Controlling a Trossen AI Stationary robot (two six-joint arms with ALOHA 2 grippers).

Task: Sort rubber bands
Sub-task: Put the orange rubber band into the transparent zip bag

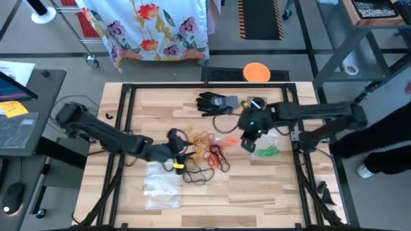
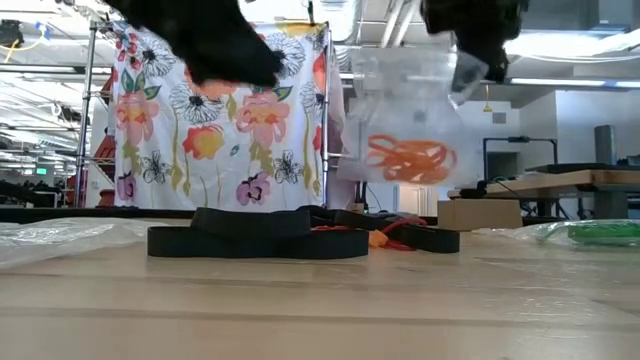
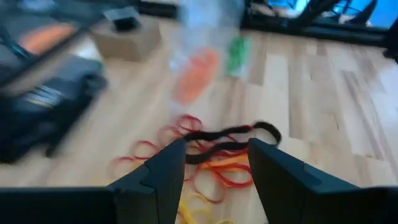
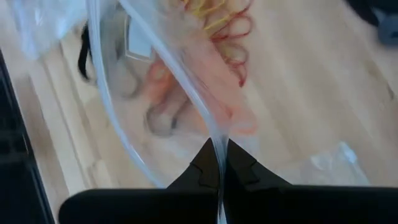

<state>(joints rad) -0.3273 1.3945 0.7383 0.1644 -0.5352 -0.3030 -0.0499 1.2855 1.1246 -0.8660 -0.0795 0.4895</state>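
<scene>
From above I see my left gripper [image 1: 182,154] well above the middle of the table [image 1: 270,192], at the edge of the loose rubber bands [image 1: 209,154], red, orange, yellow and black, heaped there. Its wrist camera adds what the top view hides: the fingers [image 3: 163,177] stand apart with nothing between them, and a black band [image 3: 230,138] lies just beyond the tips.

My right gripper [image 1: 249,140] is right of the heap, jaws pinched shut on the rim of a clear bag [image 4: 155,93]; its wrist view shows the plastic edge running straight into the closed tips. Only the table-level camera shows that this bag [image 2: 405,120] hangs lifted off the wood with orange bands [image 2: 408,158] inside.

A bag of green bands [image 1: 266,151] lies beside the right gripper, more clear bags [image 1: 160,186] sit toward the near left, and a black glove [image 1: 215,102] rests at the far side.
</scene>
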